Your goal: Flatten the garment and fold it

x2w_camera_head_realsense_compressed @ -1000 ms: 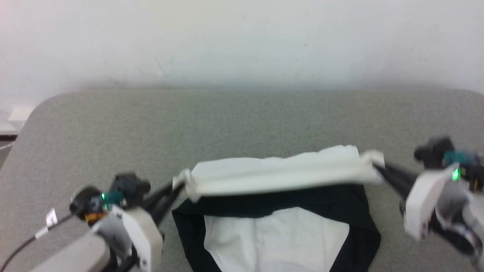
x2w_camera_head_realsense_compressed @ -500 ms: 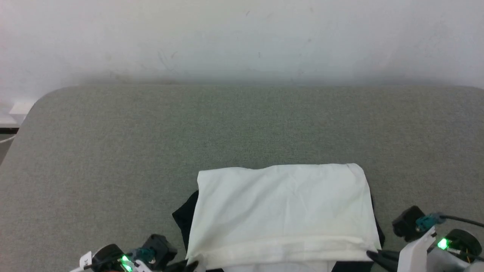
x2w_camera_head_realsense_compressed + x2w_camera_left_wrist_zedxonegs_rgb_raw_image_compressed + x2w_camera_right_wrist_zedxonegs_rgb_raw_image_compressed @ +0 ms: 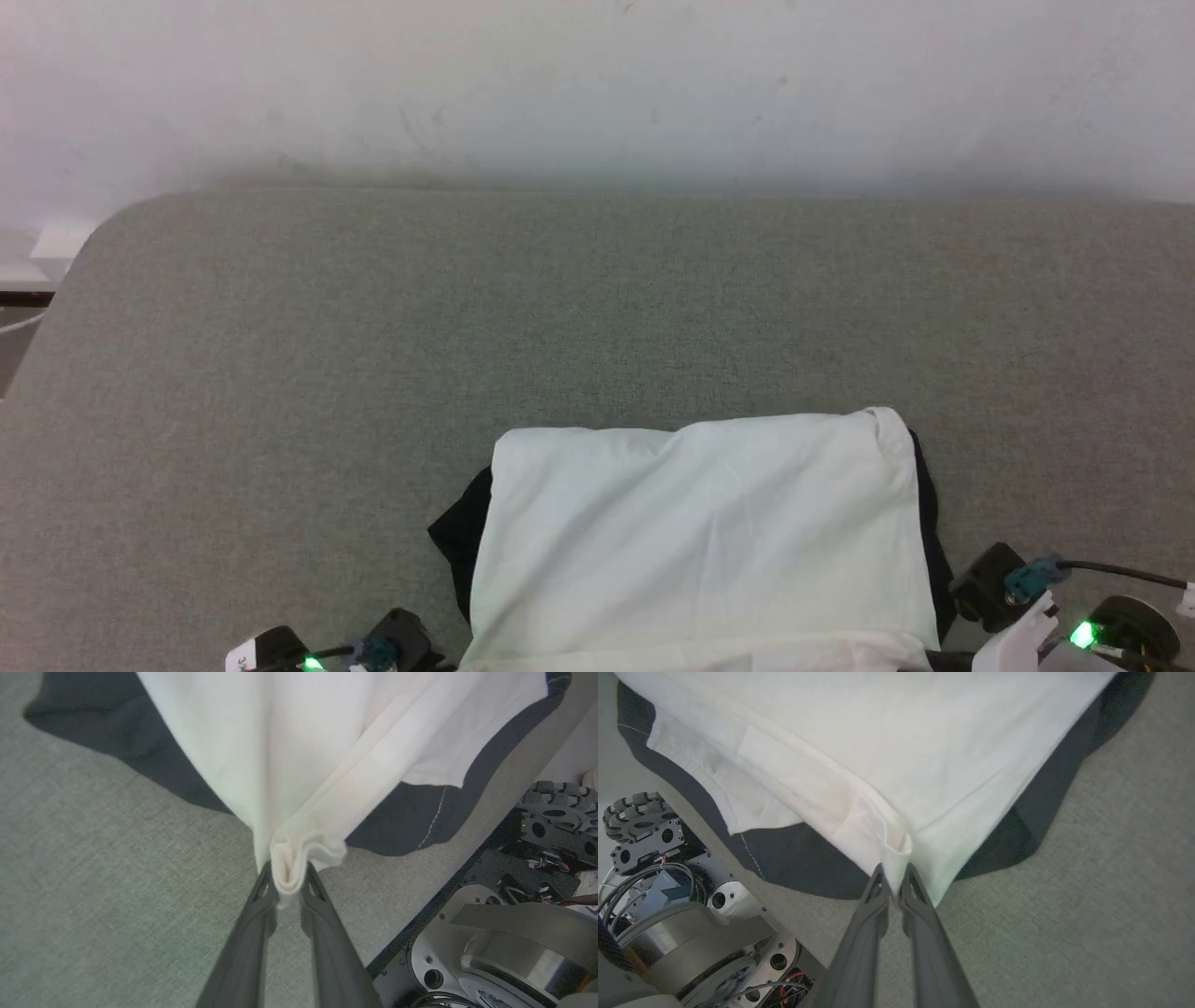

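The garment (image 3: 700,532) lies on the grey table near its front edge. Its white body is folded over itself, and black sleeve cloth peeks out at both sides. In the left wrist view my left gripper (image 3: 288,877) pinches a bunched white corner of the garment (image 3: 289,742) just above the table. In the right wrist view my right gripper (image 3: 892,877) is shut on the opposite white corner of the garment (image 3: 878,728), where the folded hem layers meet. The head view catches only my two wrists at its bottom edge, beside the garment's near corners.
The grey fabric-covered table (image 3: 597,308) reaches back to a pale wall, and its rounded left corner (image 3: 84,252) is in sight. My wheeled base (image 3: 514,933) stands right below the table's front edge, also seen as the base (image 3: 668,933) in the right wrist view.
Both grippers have drawn the white fold from mid-garment toward the front edge, covering the black band and lower white panel. The arms have dropped to the head view's bottom; the camera shifted slightly.
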